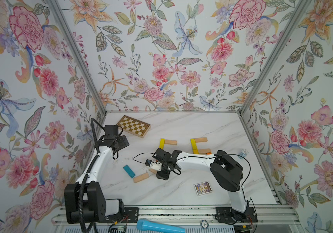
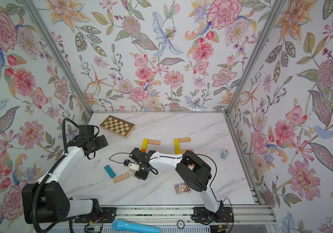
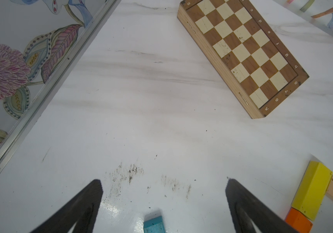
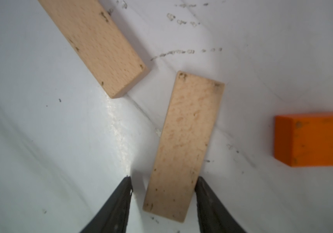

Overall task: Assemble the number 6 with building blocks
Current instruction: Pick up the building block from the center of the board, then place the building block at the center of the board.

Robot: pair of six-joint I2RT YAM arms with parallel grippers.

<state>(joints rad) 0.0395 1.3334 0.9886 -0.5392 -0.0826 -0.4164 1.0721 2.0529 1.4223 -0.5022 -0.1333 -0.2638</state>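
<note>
My right gripper (image 4: pixel 164 178) points down over the table's middle, open, its jaws straddling the end of a beige building block (image 4: pixel 187 141). One finger touches that block's side and a gap shows at the other. Nearby lie another beige block (image 1: pixel 140 177), a teal one (image 1: pixel 129 171) and an orange one (image 4: pixel 313 139). Further back, a yellow block (image 1: pixel 162 143) meets a beige one (image 1: pixel 170 142). To their right another yellow block (image 1: pixel 194 145) joins two beige ones (image 1: pixel 201 139). My left gripper (image 3: pixel 163 180) hovers wide open at the left, holding nothing.
A chequered board (image 1: pixel 133 126) lies at the back left. A picture card (image 1: pixel 202 188) sits front right and a stack of chips (image 1: pixel 244 153) near the right wall. A blue microphone (image 1: pixel 159 227) rests on the front rail. Flowered walls enclose three sides.
</note>
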